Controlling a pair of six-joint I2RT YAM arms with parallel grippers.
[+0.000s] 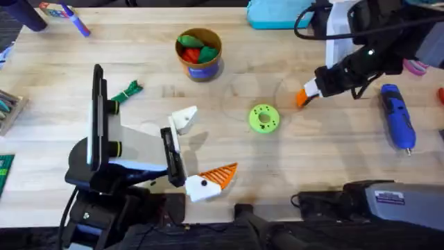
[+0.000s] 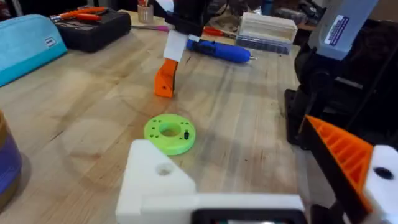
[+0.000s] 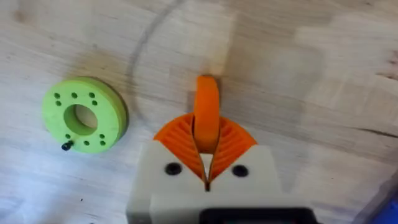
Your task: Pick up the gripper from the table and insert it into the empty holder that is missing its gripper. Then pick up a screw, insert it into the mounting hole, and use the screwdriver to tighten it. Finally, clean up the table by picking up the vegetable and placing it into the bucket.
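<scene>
screwdriver cropped at edge, bucket cut off

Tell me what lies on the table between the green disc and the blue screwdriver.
In the overhead view, the right gripper sits between the green disc and the screwdriver, shut on a small orange piece; otherwise bare wood.

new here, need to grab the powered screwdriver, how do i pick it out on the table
Look to the right side of the wooden table, beyond the green disc. The screwdriver lies flat there: bright blue, fat and pen-shaped with a short metal bit, unlike the thin marker at the far left.
</scene>
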